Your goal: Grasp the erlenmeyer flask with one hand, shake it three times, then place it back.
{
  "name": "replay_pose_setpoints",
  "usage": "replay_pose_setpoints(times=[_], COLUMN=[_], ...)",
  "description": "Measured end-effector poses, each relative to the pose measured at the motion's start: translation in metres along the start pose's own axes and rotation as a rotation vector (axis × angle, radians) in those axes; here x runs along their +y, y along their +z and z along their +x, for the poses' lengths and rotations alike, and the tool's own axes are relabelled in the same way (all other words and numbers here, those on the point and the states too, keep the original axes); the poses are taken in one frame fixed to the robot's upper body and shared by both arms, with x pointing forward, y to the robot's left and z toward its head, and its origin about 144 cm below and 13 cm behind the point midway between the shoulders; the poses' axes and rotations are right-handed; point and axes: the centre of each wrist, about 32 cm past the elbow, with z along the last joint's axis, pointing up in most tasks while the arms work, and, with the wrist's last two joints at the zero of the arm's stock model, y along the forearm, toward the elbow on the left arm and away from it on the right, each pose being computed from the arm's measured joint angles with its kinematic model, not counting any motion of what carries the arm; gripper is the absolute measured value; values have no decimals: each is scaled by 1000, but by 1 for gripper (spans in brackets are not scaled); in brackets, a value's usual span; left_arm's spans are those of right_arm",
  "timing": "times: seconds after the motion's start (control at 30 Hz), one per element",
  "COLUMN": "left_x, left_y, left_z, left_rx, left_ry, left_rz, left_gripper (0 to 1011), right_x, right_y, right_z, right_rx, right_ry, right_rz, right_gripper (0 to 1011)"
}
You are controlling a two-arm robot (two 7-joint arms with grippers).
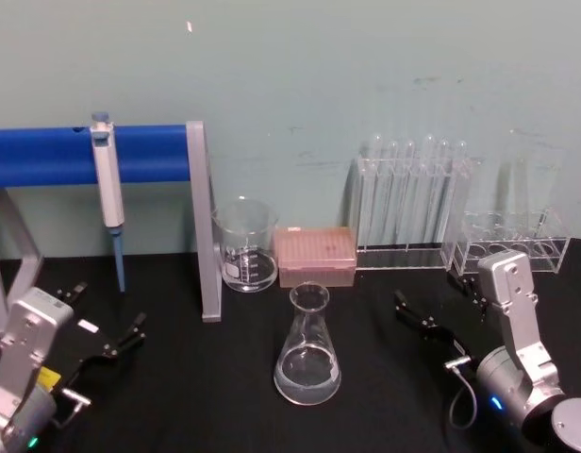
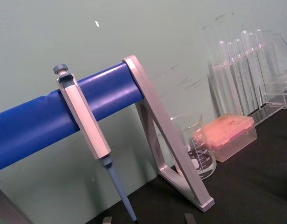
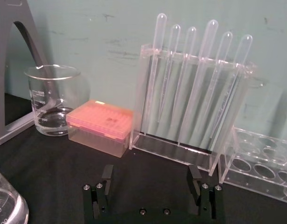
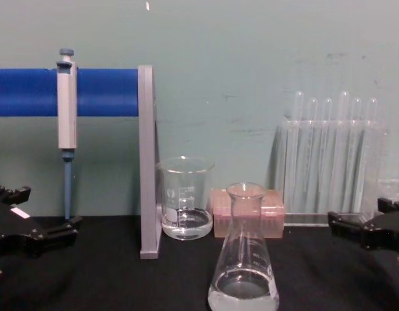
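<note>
The right claw (image 1: 424,319), black and two-fingered on a silver wrist, hovers low over the black desk (image 1: 196,396) to the right of the clear glass conical erlenmeyer flask (image 1: 307,351), its fingers (image 3: 195,176) spread well apart and holding nothing. The flask stands upright near the middle of the desk with a little clear liquid in its wide base, in front of a straight-walled glass beaker (image 1: 246,243) and a pink tip box (image 1: 315,255), apart from both. The left claw (image 1: 111,342) sits parked at the left edge, also apart and empty, near a grey pipette (image 1: 107,184) hanging from a blue bar (image 1: 45,156). The step in hand looks like the approach, with nothing yet grasped. To do it well, the right claw should probably swing left toward the flask and close on the narrow neck just under the flared rim, where the glass gives a sure hold; the sloping wall lower down would likely slip. It should come in level, keeping clear of the clear rack of upside-down test tubes behind, and squeeze gently before lifting.
</note>
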Motion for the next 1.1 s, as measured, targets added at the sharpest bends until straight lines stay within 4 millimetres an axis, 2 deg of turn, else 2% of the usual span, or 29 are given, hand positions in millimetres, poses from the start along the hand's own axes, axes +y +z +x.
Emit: replay_pose_setpoints(times=[1.1], left_x=[0], left_y=[0], left_z=[0], left_rx=[0], left_ry=[0], left_rz=[0], left_gripper=[1001], right_x=[1], right_y=[-2], right_z=[-2], right_rx=[7], right_ry=[-11], right_rz=[3], right_gripper=[1000])
